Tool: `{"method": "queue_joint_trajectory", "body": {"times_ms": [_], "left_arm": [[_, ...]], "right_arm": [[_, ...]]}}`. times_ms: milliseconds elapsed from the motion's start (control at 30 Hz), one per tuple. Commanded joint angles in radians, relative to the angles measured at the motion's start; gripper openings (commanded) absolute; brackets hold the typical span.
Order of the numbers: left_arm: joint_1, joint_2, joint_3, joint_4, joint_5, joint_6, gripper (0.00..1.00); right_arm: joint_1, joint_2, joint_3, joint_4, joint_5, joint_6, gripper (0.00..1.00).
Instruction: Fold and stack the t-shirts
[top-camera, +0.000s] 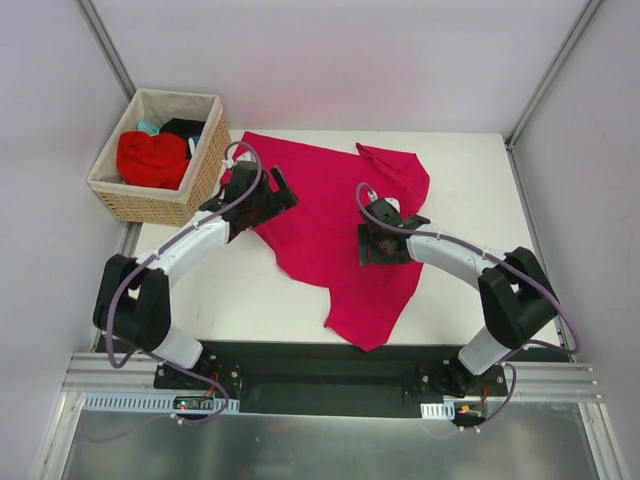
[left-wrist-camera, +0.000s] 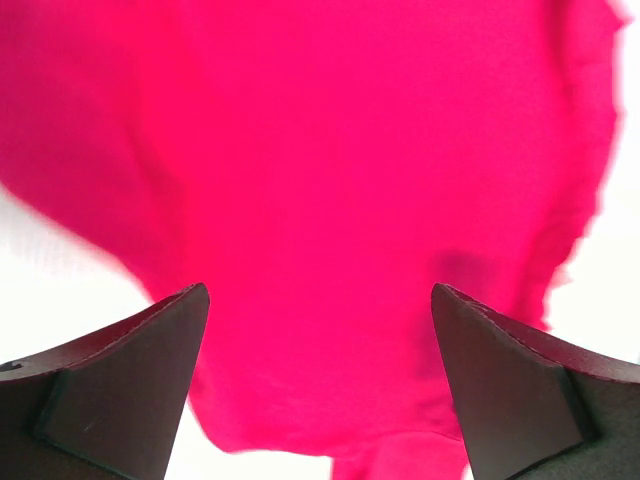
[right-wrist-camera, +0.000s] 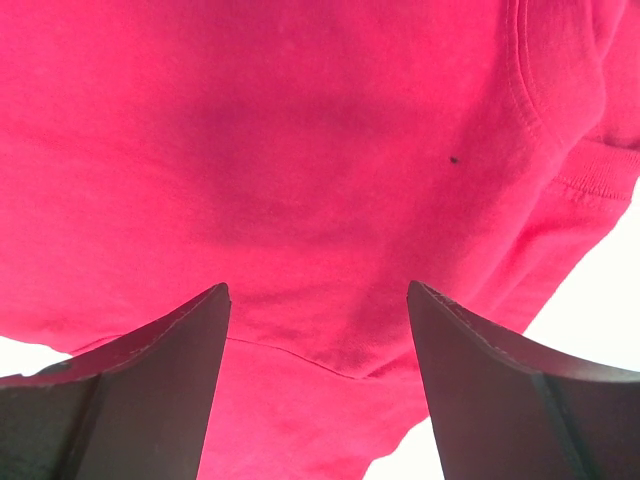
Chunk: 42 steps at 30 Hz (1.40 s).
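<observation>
A large crimson-pink t-shirt (top-camera: 335, 225) lies crumpled and partly spread across the middle of the white table. My left gripper (top-camera: 268, 200) hovers open over its left edge; the left wrist view shows the cloth (left-wrist-camera: 330, 200) between and beyond the open fingers. My right gripper (top-camera: 382, 245) hovers open over the shirt's right part, where a folded edge and seam (right-wrist-camera: 330, 360) lie between the fingers. Neither gripper holds cloth. A brighter red tee (top-camera: 152, 158), a black one (top-camera: 185, 128) and a teal one (top-camera: 148, 127) lie in the basket.
A woven wicker basket (top-camera: 150, 205) stands at the table's back left corner, close to my left arm. Bare white table (top-camera: 240, 300) shows at the front left and at the right (top-camera: 480, 190). Frame posts stand at the back corners.
</observation>
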Motion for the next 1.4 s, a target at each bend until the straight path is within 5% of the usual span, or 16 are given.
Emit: {"method": "queue_joint_trajectory", "body": {"times_ms": [0,667,1367], "left_arm": [[-0.003,-0.112,0.06,-0.056,0.001,0.015,0.94],[0.009,0.262,0.107,0.078,-0.166,0.095,0.94],[-0.043,0.06,-0.32,0.061,-0.196,-0.097,0.93]], "right_arm": [[0.008,-0.035,0.05,-0.01,0.022,-0.005,0.75],[0.013,-0.082,0.05,-0.028,0.064,-0.033,0.75],[0.029,-0.196,-0.005,-0.048,0.053,-0.02,0.75]]}}
